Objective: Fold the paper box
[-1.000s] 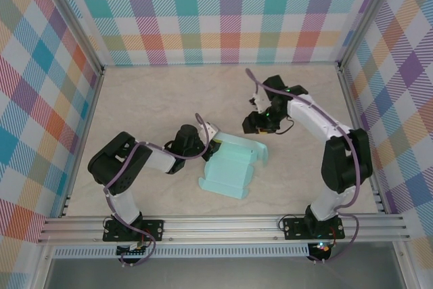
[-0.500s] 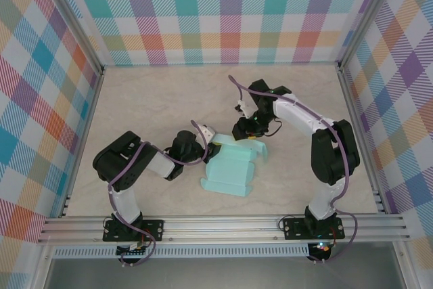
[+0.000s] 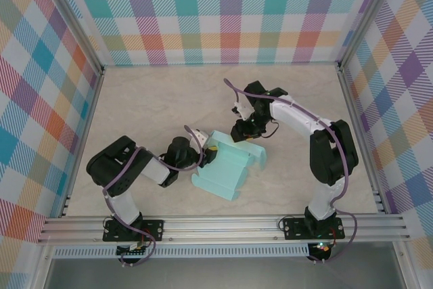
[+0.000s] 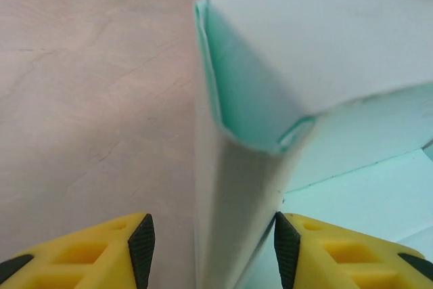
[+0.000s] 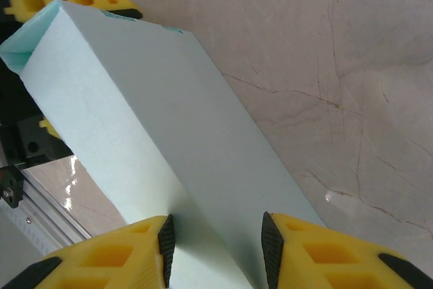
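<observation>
Along the near edge of a pale marbled table (image 3: 135, 99), two arms stand bolted to a metal rail (image 3: 223, 225) and bend inward to the paper box (image 3: 226, 170). The box is a half-folded piece of mint-aqua card lying near the middle of the table, a little toward the front. Nearest the rail, the left gripper (image 3: 207, 156) is at the box's left side. Its wrist camera shows the jaws parted around an upright folded wall of the card. One black pad (image 4: 141, 245) stands clear of the card with bare tabletop showing in the gap, and the other pad (image 4: 287, 248) sits close against the card's corner, so nothing is clamped there. Farther back, the right gripper (image 3: 244, 133) is at the box's far edge. Its yellow fingers (image 5: 115, 255) are set either side of a sloping panel that fills the space between them, and whether they pinch it cannot be told. Beyond, pastel plaid walls (image 3: 230, 11) enclose the table on three sides.
</observation>
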You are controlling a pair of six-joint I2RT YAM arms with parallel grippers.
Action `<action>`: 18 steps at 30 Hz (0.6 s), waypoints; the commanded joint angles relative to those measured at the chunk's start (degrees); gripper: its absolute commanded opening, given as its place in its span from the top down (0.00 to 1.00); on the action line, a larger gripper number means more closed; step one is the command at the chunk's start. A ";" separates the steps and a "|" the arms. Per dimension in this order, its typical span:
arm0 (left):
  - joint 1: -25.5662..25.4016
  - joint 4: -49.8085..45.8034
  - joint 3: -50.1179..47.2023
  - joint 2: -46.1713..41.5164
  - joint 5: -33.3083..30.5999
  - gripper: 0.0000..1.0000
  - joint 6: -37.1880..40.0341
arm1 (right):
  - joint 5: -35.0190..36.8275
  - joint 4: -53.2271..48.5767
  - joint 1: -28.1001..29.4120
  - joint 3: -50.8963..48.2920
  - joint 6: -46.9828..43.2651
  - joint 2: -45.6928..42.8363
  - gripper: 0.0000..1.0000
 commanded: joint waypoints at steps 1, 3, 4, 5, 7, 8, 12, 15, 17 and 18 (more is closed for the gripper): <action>-0.22 2.10 -0.88 -4.40 -2.96 0.48 -0.81 | 4.25 -0.19 0.57 -1.19 -1.41 1.59 0.59; -0.22 1.97 -1.12 -5.90 -3.14 0.47 -0.41 | 4.58 -0.19 0.72 -1.16 -1.58 1.64 0.59; -0.21 2.25 -1.10 -5.98 -3.20 0.45 -0.04 | 4.67 0.01 0.67 -1.28 -1.56 1.52 0.60; -0.14 2.67 -0.97 -5.82 -3.18 0.45 0.21 | 4.62 0.27 0.72 -1.52 -1.52 1.40 0.60; -0.10 2.92 -0.49 -5.25 -2.75 0.46 0.62 | 4.28 0.39 0.67 -1.64 -1.43 1.38 0.60; -0.14 2.75 -0.08 -4.96 -2.02 0.49 0.67 | 4.23 0.28 0.67 -1.64 -1.44 1.45 0.60; -0.12 3.01 1.40 -2.52 -0.01 0.63 1.70 | 4.50 0.69 0.76 -1.89 -1.06 1.36 0.60; -0.22 3.33 2.09 -0.65 -0.21 0.63 2.36 | 4.14 0.71 0.80 -1.82 -0.56 1.68 0.61; -0.28 3.58 2.38 0.30 -0.29 0.65 2.90 | 4.26 0.99 1.03 -1.98 -0.24 1.70 0.62; -0.46 4.16 2.42 0.94 -0.81 0.67 3.19 | 4.53 1.29 1.13 -2.16 0.16 1.74 0.62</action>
